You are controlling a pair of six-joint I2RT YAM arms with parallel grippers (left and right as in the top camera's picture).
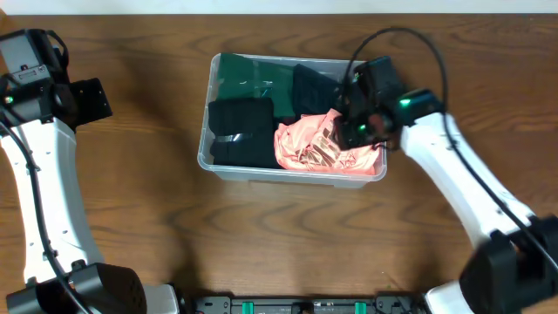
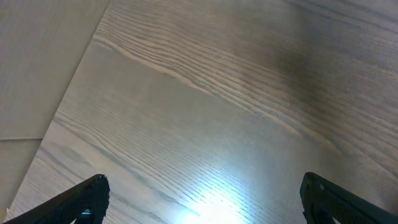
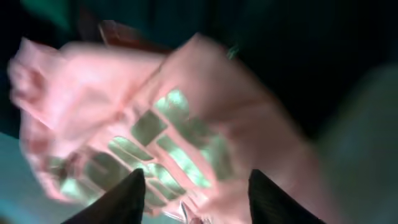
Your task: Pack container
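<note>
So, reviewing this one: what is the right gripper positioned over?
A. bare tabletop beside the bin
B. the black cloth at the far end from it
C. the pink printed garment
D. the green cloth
C: the overhead view has the right gripper above the pink printed garment inside the container, and the right wrist view shows pink fabric just beyond its fingers.
</note>
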